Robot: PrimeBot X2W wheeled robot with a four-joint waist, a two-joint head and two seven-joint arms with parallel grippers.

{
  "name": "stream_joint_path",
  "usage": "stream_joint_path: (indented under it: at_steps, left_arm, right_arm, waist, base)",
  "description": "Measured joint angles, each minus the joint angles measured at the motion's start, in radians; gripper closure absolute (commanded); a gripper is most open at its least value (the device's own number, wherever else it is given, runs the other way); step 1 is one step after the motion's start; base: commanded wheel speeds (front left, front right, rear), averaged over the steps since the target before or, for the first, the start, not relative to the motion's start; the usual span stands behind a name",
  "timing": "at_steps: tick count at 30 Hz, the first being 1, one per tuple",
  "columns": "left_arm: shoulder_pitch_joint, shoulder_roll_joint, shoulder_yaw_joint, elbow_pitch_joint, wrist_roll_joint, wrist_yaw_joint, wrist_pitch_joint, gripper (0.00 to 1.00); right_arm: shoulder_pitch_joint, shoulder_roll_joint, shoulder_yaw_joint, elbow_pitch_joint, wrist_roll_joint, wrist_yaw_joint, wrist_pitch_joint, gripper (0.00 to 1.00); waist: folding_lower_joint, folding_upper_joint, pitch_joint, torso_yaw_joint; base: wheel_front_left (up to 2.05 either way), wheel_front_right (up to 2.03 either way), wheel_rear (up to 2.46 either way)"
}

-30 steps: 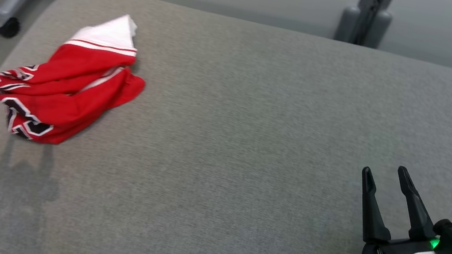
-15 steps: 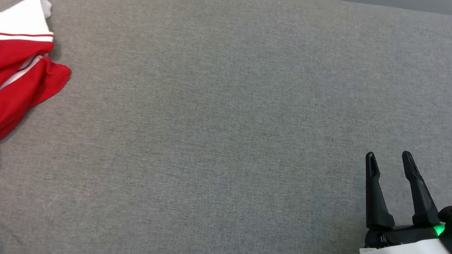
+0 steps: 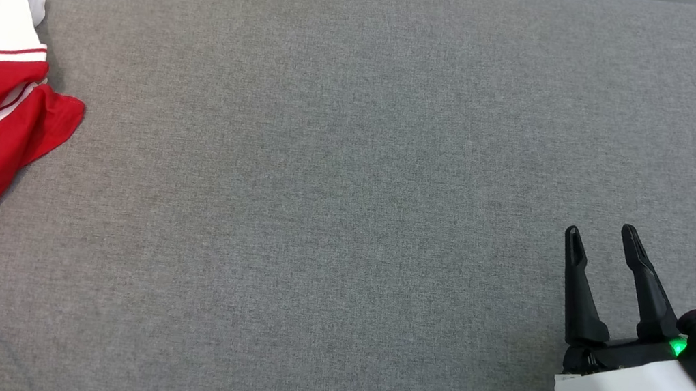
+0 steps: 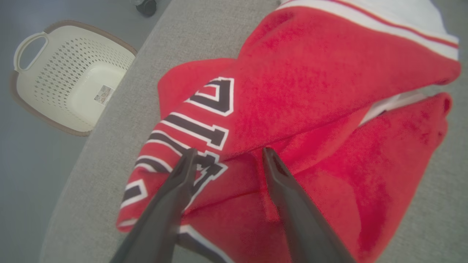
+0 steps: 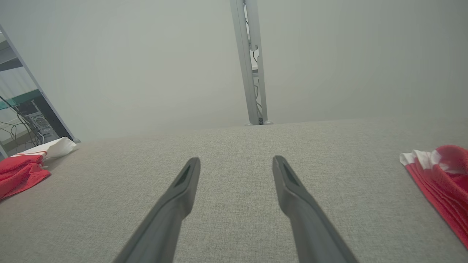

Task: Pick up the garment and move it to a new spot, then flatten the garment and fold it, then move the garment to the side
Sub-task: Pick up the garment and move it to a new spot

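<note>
View pans right; we hover left tool [image 4: 230, 151], released, just above garment [image 4: 310, 84] for pickup; right tool [image 3: 600, 230] released, idle.

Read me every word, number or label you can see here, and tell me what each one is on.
Garment: black block letters edged in white, crumpled and cut by folds; no whole word reads.
Sticker in the basket: too small to read.
No other text shows.
</note>
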Motion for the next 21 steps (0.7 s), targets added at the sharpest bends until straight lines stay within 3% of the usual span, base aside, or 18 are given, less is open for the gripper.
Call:
stream_joint_path:
  at_steps: [2,4,5,6,21]
  left_arm:
    - [0.000,0.001,-0.006,0.012,-0.002,-0.005,0.027,0.37]
    - [0.000,0.002,-0.011,0.015,-0.003,-0.010,0.035,0.69]
    - [0.000,0.002,-0.012,0.013,-0.003,-0.011,0.027,0.69]
    - [-0.001,0.003,-0.014,0.012,-0.004,-0.014,0.026,1.00]
    - [-0.003,0.008,-0.057,-0.015,-0.002,-0.025,-0.005,1.00]
  right_arm:
    - [0.000,0.001,-0.001,0.000,0.000,0.000,0.000,0.00]
    - [0.000,0.001,-0.003,-0.001,0.000,0.000,0.000,0.00]
    - [0.000,0.001,-0.004,-0.002,-0.001,0.000,0.000,0.00]
    - [0.000,0.001,-0.004,-0.002,-0.001,0.000,0.000,0.00]
    - [0.001,0.005,-0.011,-0.004,-0.003,0.000,0.000,0.00]
  waist:
    - [0.0000,0.0000,-0.001,-0.001]
    - [0.0000,0.0000,-0.001,-0.001]
    - [0.0000,0.0000,0.000,0.000]
    - [0.0000,0.0000,0.000,0.000]
    - [0.0000,0.0000,-0.028,0.006]
  base:
    - [0.00,0.00,0.00]
    - [0.00,0.00,0.00]
    - [0.00,0.00,0.00]
    - [0.00,0.00,0.00]
    - [0.00,0.00,0.00]
